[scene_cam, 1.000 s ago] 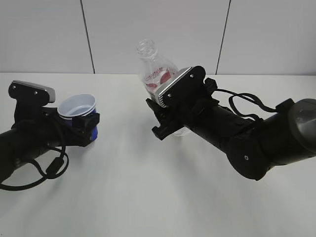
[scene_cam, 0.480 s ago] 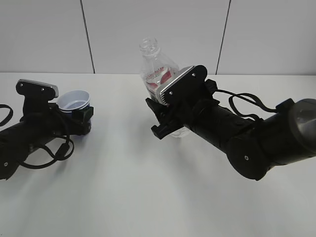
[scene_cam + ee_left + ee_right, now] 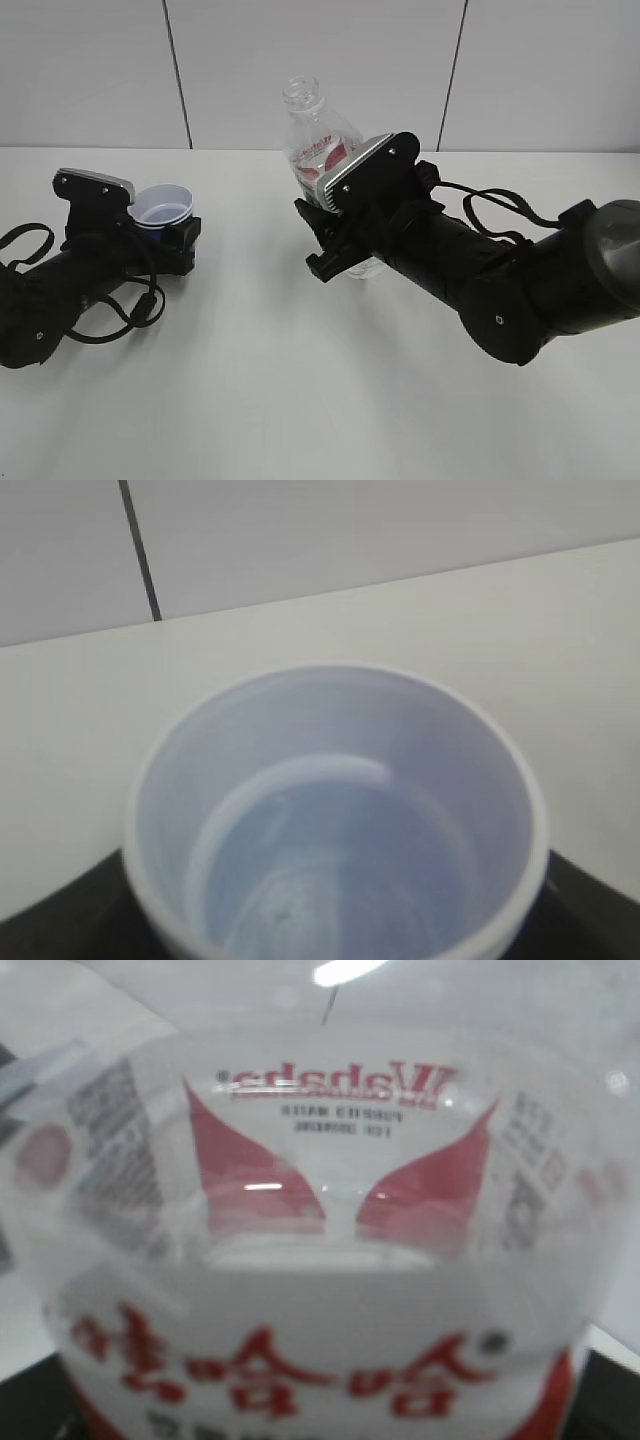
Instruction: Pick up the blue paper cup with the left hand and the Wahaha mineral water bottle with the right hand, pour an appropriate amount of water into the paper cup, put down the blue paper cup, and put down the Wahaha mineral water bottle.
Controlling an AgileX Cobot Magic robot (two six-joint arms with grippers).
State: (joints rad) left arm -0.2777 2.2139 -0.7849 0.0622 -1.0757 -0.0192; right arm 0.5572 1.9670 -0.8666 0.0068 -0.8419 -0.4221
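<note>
- Gripping the cup, the left gripper sits low over the desk near its left edge, its black fingers pressed against the cup's sides.
- Only the cup's white rim and pale inside show above the fingers in the exterior view; its blue outside is mostly hidden.
- The left wrist view looks at a slant into the cup, upright and open-mouthed; a faint ring shows inside, and I cannot tell how much water it holds.
- The right gripper is closed on the bottle toward the middle of the desk's far edge.
- The bottle is held tilted, capless neck on top, red-and-white label facing the right wrist camera.
- Cup and bottle are well apart.
</note>
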